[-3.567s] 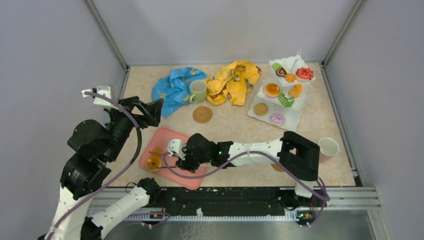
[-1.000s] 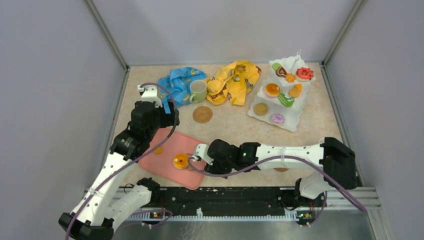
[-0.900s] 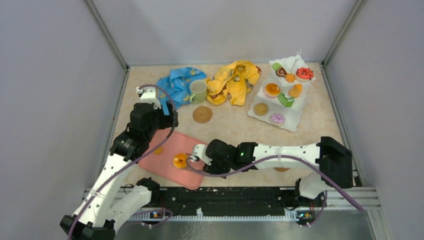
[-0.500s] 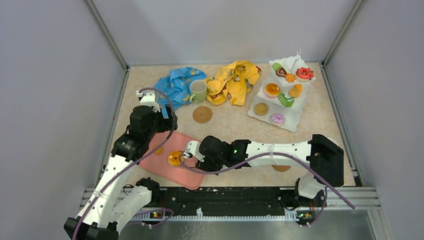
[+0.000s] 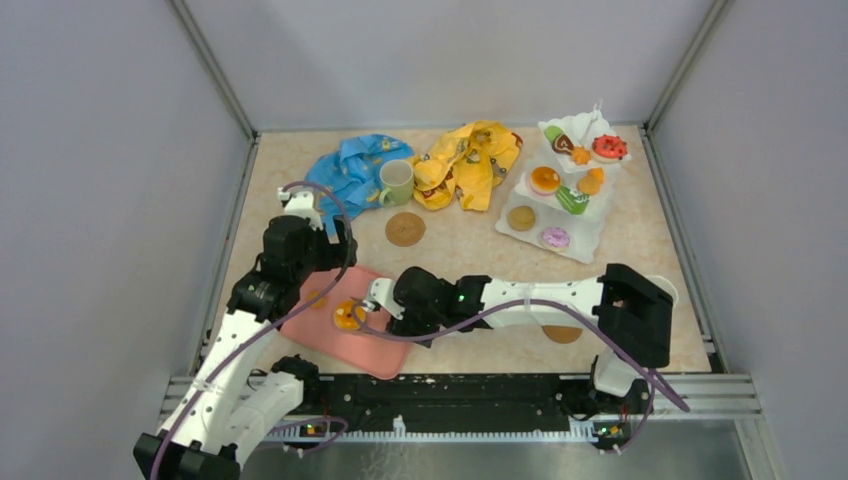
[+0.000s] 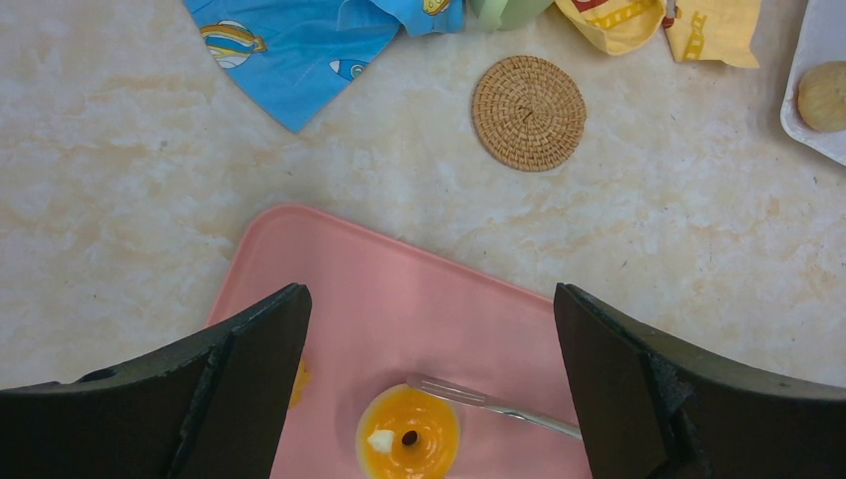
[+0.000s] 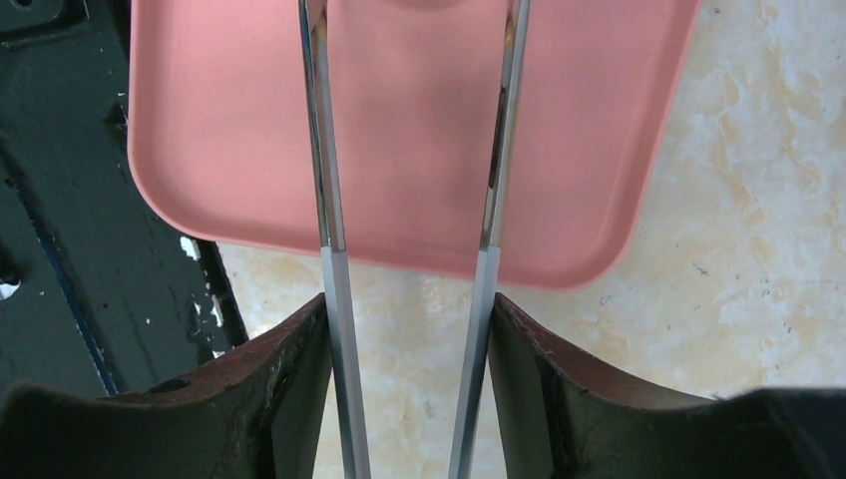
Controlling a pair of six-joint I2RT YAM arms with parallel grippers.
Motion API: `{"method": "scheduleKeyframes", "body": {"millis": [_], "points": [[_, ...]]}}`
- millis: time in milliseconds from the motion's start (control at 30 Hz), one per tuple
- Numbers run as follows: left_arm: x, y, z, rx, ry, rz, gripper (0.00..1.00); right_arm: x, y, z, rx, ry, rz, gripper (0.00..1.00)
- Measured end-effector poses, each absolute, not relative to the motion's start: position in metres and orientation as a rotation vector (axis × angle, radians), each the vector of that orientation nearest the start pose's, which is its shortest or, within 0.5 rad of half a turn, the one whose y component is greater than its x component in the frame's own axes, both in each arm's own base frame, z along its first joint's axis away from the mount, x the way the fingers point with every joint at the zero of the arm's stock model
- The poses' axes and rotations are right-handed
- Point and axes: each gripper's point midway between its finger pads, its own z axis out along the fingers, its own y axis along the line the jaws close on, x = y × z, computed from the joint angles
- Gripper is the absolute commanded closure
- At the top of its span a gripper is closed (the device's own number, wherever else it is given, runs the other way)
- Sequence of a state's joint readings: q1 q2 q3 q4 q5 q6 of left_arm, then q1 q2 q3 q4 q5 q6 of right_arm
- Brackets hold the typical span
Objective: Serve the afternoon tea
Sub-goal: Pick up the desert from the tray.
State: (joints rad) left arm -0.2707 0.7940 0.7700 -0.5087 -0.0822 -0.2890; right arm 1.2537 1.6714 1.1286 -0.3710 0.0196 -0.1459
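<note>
Right gripper point(image 7: 409, 329) is clamped partway on a pair of metal tongs point(image 7: 324, 150), whose two blades run forward from its fingers with a clear gap between them. Just past the blade tips, on the pink tray point(image 5: 378, 352), sits the orange pastry point(image 5: 348, 315). In the left wrist view one blade rests against its top edge, but whether the pastry is actually pinched cannot be told. A small orange piece point(image 5: 316, 300) lies on the tray a little beyond it.

Left gripper point(image 6: 429, 299) hangs over the same tray with its jaws spread wide and nothing between them, the pastry directly beneath.

As a judgement, the serving is well under way but not finished. Far off to the right gripper's right, the white three-tier stand point(image 5: 590, 242) already carries several pastries on its levels, while the two items on the tray have yet to join them. The drinks look untouched. Ahead of the gripper, the pale green mug point(image 5: 396, 182) stands between the blue cloth point(image 5: 350, 170) and the yellow cloth point(image 5: 470, 160), near a bare brown coaster point(image 5: 405, 229). The white mug point(image 5: 664, 290) sits behind the right arm's elbow, apart from the second coaster point(image 5: 562, 334), also bare.
</note>
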Motion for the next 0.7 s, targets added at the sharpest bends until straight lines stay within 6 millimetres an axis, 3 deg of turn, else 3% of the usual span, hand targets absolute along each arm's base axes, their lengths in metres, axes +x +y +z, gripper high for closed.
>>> {"method": "scheduleKeyframes", "body": {"millis": [267,467,533,700], "points": [[0.269,-0.072,0.196,-0.068,2.097,-0.257,0.01,0.138,0.391,0.08,-1.619,1.93,0.452,0.6],[0.265,-0.071,0.193,-0.059,2.089,-0.256,0.01,0.139,0.388,0.083,-1.582,1.957,0.447,0.62],[0.264,-0.071,0.196,-0.054,2.073,-0.261,0.01,0.138,0.385,0.094,-1.548,1.964,0.46,0.62],[0.259,-0.072,0.205,-0.04,2.03,-0.282,0.01,0.138,0.373,0.143,-1.406,1.949,0.519,0.62]]}}
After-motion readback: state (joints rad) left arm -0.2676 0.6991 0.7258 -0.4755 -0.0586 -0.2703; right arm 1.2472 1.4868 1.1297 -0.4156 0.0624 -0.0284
